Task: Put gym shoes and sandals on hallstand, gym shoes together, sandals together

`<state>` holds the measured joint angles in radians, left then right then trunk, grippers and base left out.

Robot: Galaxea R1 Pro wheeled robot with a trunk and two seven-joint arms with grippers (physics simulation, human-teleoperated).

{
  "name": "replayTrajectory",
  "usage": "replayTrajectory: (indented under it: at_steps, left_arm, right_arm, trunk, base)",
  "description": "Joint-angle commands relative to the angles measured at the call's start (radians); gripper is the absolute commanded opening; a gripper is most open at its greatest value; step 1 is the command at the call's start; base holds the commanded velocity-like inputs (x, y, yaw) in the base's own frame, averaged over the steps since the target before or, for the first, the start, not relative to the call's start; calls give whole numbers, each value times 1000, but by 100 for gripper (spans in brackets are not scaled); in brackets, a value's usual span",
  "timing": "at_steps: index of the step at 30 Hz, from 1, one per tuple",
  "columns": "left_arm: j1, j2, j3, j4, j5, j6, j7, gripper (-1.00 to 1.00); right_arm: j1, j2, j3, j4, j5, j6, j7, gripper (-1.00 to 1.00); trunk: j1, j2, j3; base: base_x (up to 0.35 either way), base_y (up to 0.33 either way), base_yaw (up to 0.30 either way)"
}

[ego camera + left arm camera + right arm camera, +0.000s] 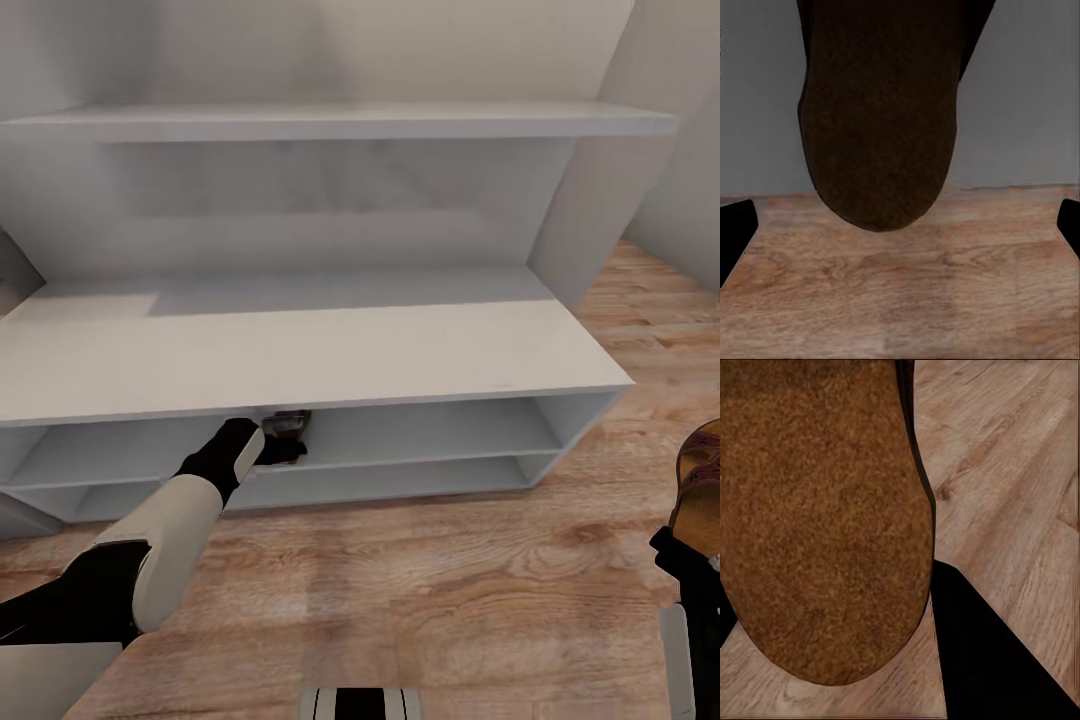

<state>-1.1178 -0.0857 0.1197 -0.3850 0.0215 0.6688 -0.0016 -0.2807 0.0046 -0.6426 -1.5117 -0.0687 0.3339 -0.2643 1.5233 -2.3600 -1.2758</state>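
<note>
The left gripper [285, 432] reaches under the hallstand's [300, 350] thick top, fingers open wide around a sandal [877, 112] over the upper tier. At far right, the right gripper's fingers grip the other sandal [702, 485] above the corridor floor [450, 590].

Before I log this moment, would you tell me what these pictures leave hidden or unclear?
- Left gripper, head view: tucked under the hallstand top, so how its open fingers sit around the sandal is unclear.
- That sandal, left wrist view: its sole hides straps and shelf.
- Second sandal, head view: cut off by the picture's edge.
- Right gripper, right wrist view: the second sandal's sole blocks it.
- Corridor floor: no gym shoes among what shows.
</note>
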Motion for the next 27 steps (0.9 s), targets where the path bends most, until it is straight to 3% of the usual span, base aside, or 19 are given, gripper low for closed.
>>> replayTrajectory:
  at_steps: [1, 22, 27]
  left_arm:
    - [0, 0, 0, 0, 0, 0, 0, 100]
    - [1, 0, 0, 0, 0, 0, -1, 100]
    - [1, 1, 0, 0, 0, 0, -1, 100]
  right_arm:
    - [0, 0, 0, 0, -3, -1, 0, -100]
    - [0, 3, 3, 0, -3, -1, 2, -100]
    - [0, 4, 4, 0, -3, -1, 2, -100]
  trunk:
    - [0, 0, 0]
    - [0, 0, 0]
    - [0, 0, 0]
  base:
    - [-289, 0, 0]
    - [-329, 0, 0]
    - [-140, 0, 0]
